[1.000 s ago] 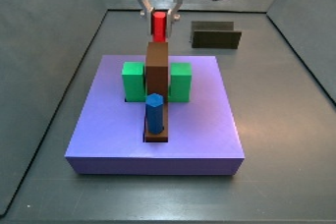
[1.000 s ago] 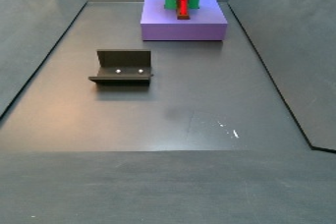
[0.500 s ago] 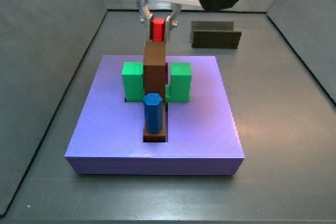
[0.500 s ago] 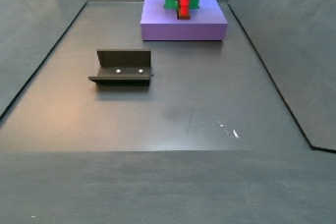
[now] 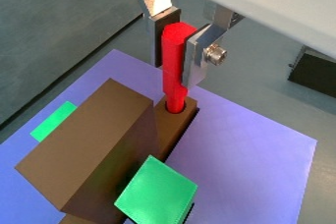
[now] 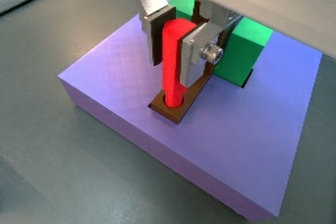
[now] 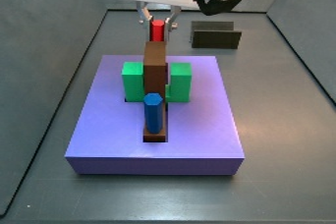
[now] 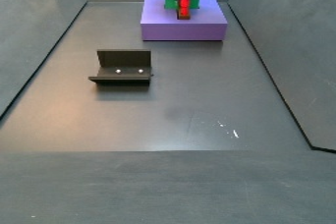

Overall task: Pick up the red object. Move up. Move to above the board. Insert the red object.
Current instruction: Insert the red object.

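Red object [image 6: 172, 63] between gripper [image 6: 179, 41] fingers [image 6: 201, 51]

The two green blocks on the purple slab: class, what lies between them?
The board runs between the green blocks, as a side view shows. The end effector holds the red object above its far end.

The gripper [image 5: 182, 33] over the slab has silver fingers [image 5: 203, 46] with dark pads; the red object [image 5: 175, 66] is bright red; the board [image 5: 112, 149] brown; green blocks [image 5: 160, 191]; purple slab [image 6: 132, 95]; blue peg [image 7: 153, 113]; dark fixture [image 8: 124, 67]; grey floor [image 8: 171, 140].
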Controlling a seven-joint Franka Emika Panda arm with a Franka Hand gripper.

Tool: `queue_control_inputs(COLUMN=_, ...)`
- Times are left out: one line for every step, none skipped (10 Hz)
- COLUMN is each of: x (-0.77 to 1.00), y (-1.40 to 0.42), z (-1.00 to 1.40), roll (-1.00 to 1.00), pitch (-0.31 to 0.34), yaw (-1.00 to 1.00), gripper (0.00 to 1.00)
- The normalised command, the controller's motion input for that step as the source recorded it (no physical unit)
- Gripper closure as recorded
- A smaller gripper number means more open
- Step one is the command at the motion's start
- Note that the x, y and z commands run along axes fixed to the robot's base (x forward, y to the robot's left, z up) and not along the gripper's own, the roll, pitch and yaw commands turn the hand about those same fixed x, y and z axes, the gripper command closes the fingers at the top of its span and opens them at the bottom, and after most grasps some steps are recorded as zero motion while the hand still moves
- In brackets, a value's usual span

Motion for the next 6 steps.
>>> queue_control_inputs(x=0.1, y=0.0, z=-0.43, roll=0.09, pitch=0.0, yaw=0.0, gripper=1.0)
queue_control_inputs(x=0.18, y=-0.09, z=-0.35, roll=0.09, pitch=0.0, yaw=0.01, gripper=1.0)
queue_control_inputs(x=0.18, y=-0.09, z=-0.42, roll=0.09, pitch=-0.009, yaw=0.0, gripper=1.0)
queue_control_inputs(x=0.1, y=0.0, z=-0.57, roll=0.07, pitch=-0.04, yaw=0.0, gripper=1.0)
queue_control_inputs(x=0.02, y=0.0, z=-0.59, roll=0.09, pitch=-0.053, yaw=0.0, gripper=1.0)
queue_control_inputs(x=0.0, y=0.0, z=-0.58, roll=0.09, pitch=-0.066, yaw=0.0, gripper=1.0)
